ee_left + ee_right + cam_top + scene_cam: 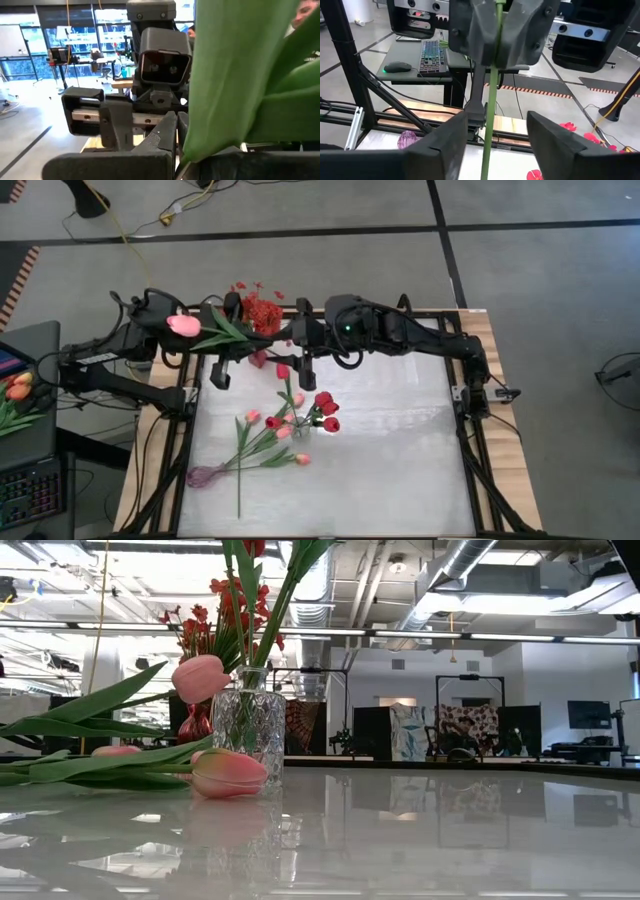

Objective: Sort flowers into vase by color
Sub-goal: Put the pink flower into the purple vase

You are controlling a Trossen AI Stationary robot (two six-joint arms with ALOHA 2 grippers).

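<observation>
Pink and held aloft, the artificial tulip with a long green stem and broad leaves (184, 325) sits at the far left edge of the white worktop (400, 460), where we see our left tool (218, 350) shut on its stem; in the left wrist view a wide green leaf (240, 75) fills much of the frame. Our right tool (302, 352) faces the left one, its dark fingers (442, 145) standing apart on either side of the thin green stem (490, 100), not yet touching it. Just behind the two tools stands a bushy spray of small red blossoms (262, 308). Nearer the middle of the worktop, a clear cut-glass vase (249, 722) holds upright stems, with red tulip buds (326, 410) close by. Loose pink tulips with green stems (262, 435) lie on the worktop beside the vase, and a purple glass vase on its side (203, 476) lies towards the front left.
</observation>
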